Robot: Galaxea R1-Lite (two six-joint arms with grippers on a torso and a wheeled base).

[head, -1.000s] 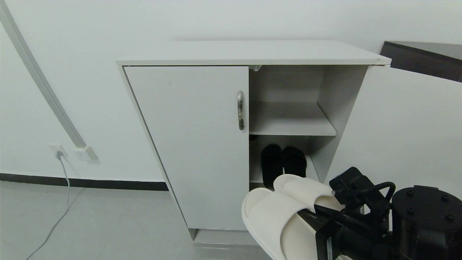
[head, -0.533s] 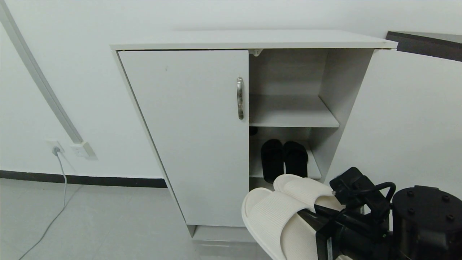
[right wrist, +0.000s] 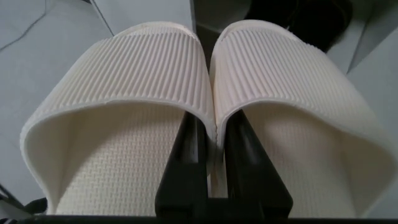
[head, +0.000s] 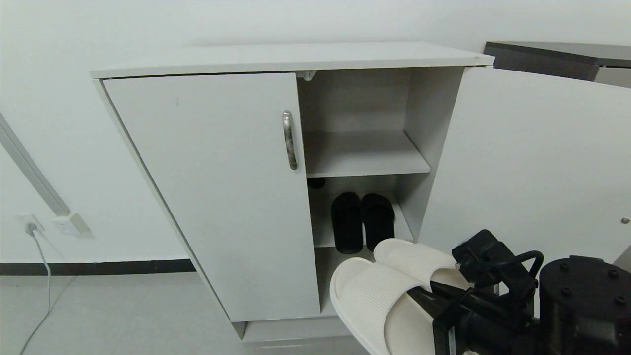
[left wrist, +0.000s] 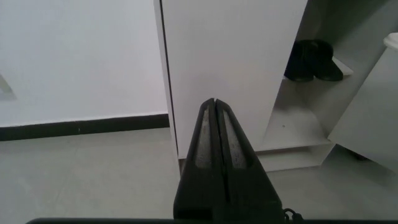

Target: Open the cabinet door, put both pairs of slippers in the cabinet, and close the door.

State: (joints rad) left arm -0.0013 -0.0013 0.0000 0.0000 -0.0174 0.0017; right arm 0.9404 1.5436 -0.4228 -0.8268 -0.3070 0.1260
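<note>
A white cabinet [head: 296, 56] stands against the wall. Its left door [head: 212, 192] is closed and has a metal handle [head: 290, 140]; its right door [head: 527, 162] is swung wide open. A black pair of slippers [head: 362, 222] [left wrist: 313, 60] sits on the lower shelf. In front of and below the opening, my right gripper [head: 426, 296] [right wrist: 212, 137] is shut on the inner walls of a white ribbed pair of slippers [head: 384, 291] [right wrist: 205, 81], held side by side with toes toward the cabinet. My left gripper [left wrist: 214, 109] hangs shut and empty, low before the closed door.
An upper shelf [head: 362, 160] spans the open half. A bottom compartment [left wrist: 292, 127] lies under the black slippers. A wall socket with a cable [head: 32, 229] and a slanted wall conduit [head: 27, 165] are at the left. Dark furniture [head: 542, 56] stands behind the open door.
The head view has shifted, so the cabinet now sits further left in the picture. My right gripper keeps its hold on the white slippers in the same spot of the view.
</note>
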